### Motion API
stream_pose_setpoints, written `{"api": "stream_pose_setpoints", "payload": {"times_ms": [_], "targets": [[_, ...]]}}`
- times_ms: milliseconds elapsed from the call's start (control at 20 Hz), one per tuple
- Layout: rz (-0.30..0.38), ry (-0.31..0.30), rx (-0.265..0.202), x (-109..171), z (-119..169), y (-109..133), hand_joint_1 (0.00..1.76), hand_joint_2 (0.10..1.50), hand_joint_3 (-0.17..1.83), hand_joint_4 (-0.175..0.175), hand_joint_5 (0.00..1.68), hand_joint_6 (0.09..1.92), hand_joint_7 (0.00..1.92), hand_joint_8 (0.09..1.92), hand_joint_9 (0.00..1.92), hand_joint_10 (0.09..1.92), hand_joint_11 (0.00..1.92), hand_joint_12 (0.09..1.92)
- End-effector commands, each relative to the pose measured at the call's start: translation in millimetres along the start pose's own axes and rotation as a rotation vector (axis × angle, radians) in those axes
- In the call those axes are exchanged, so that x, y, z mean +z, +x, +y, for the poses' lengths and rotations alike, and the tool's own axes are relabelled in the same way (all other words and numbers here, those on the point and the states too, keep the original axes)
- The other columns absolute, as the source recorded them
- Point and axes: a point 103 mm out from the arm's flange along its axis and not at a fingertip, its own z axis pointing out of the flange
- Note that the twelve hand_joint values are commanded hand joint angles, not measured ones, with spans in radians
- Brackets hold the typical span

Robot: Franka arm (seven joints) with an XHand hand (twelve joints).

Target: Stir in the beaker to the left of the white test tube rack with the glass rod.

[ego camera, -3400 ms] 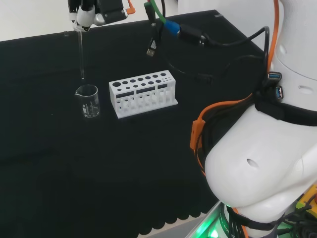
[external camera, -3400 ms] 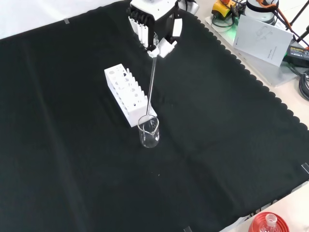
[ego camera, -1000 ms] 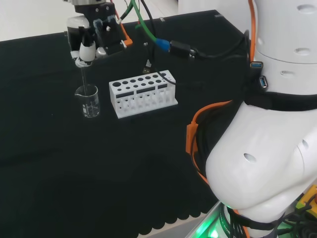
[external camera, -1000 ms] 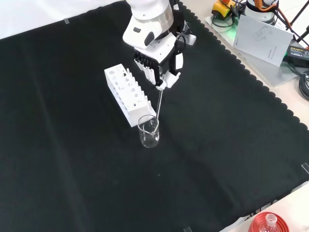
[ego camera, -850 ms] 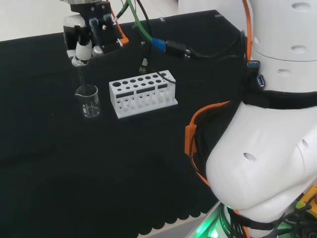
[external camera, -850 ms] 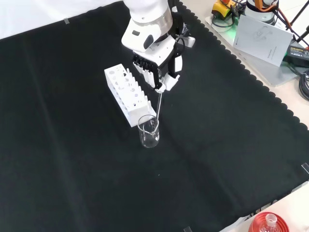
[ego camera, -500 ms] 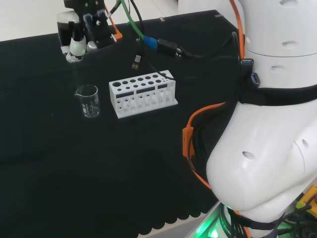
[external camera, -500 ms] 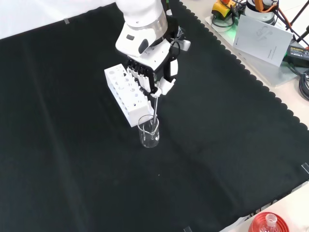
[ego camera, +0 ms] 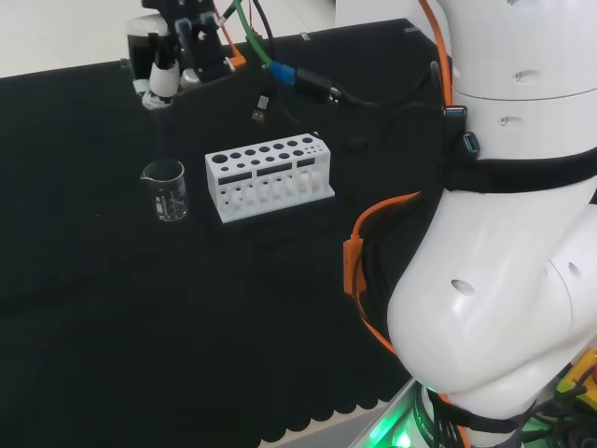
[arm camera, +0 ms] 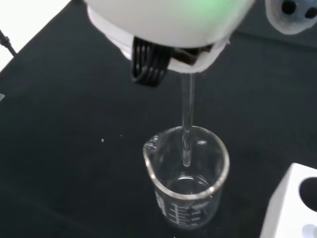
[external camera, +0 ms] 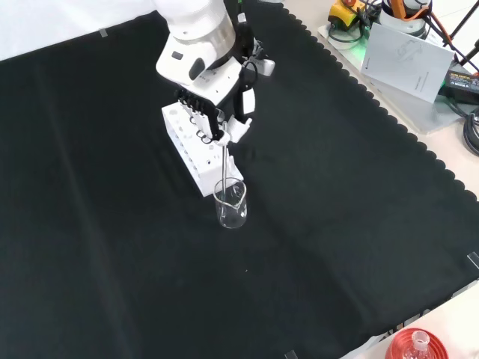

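Since half a second ago the arm has swung in the front view toward the left, so the hand (external camera: 217,112) now hangs over the near end of the rack instead of to its right, and the rod leans the other way, running down and slightly right into the beaker; in the head view the hand (ego camera: 166,70) sits a little right of where it was, near the top edge left of centre. The black cloth (external camera: 352,224) covers the bench across the front view. The white test tube rack (ego camera: 269,175) stands just left of centre in the head view, its rows of round holes facing up; in the front view the rack (external camera: 193,153) lies partly behind the hand. The clear beaker (ego camera: 166,191) stands just left of the rack in the head view, and in the front view the beaker (external camera: 231,203) sits just below the rack's near end, close beside it. The hand's fingers are curled round the top of the glass rod (external camera: 225,169), pinching it. In the wrist view the rod (arm camera: 186,124) hangs almost upright from the hand (arm camera: 163,29), its tip inside the beaker (arm camera: 188,183), below the rim and above the bottom.
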Motion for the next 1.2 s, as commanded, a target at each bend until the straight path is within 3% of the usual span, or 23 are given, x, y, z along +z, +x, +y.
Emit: {"api": "stream_pose_setpoints", "payload": {"times_ms": [50, 300, 1000, 1200], "targets": [[0.018, -0.002, 0.030, 2, -10, -22, 1.33, 0.55, 0.79, -0.175, 1.34, 0.58, 1.40, 0.54, 1.78, 0.30, 1.65, 0.47], [0.016, 0.006, 0.037, 4, -17, -22, 1.33, 0.55, 0.79, -0.175, 1.34, 0.58, 1.40, 0.54, 1.78, 0.30, 1.65, 0.47], [-0.013, 0.018, -0.018, 12, -21, 27, 1.33, 0.55, 0.79, -0.175, 1.34, 0.58, 1.40, 0.54, 1.78, 0.30, 1.65, 0.47], [-0.002, -0.004, -0.030, 11, -24, 20, 1.33, 0.55, 0.79, -0.175, 1.34, 0.58, 1.40, 0.54, 1.78, 0.30, 1.65, 0.47]]}}
